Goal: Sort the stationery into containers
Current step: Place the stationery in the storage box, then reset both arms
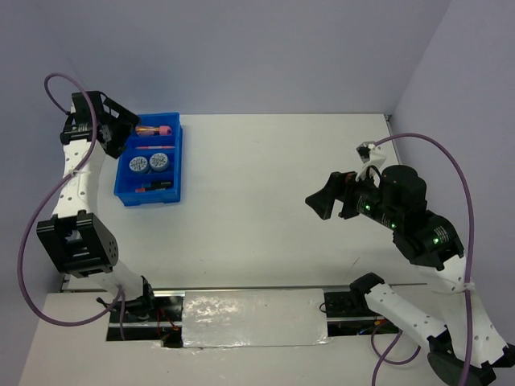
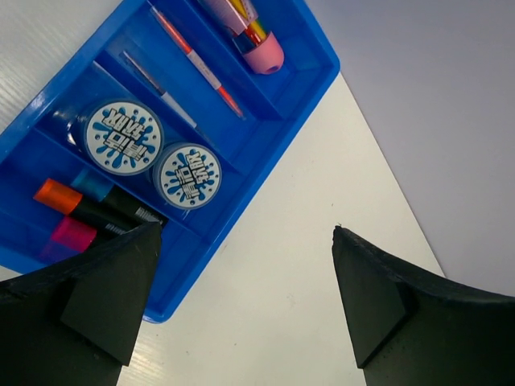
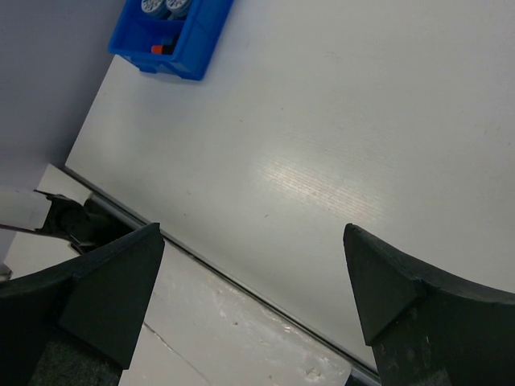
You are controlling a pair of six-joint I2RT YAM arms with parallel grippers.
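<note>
The blue divided tray [image 1: 148, 198] stands at the table's far left. It holds the pink-capped tube [image 2: 261, 48], a thin orange stick [image 2: 193, 60], a thin grey stick [image 2: 157, 84], two blue-white discs [image 2: 123, 137] [image 2: 187, 175], and the orange-capped [image 2: 56, 195], pink-capped [image 2: 72, 233] and blue-capped [image 2: 92, 183] highlighters. My left gripper [image 1: 121, 131] [image 2: 245, 229] is open and empty, raised over the tray's edge. My right gripper [image 1: 319, 201] [image 3: 251, 229] is open and empty, held above the table at mid-right, far from the tray [image 3: 173, 36].
The white table [image 1: 282, 201] is walled by grey panels behind and at both sides. A metal strip and taped panel [image 1: 249, 318] run along the near edge between the arm bases. Purple cables loop beside each arm.
</note>
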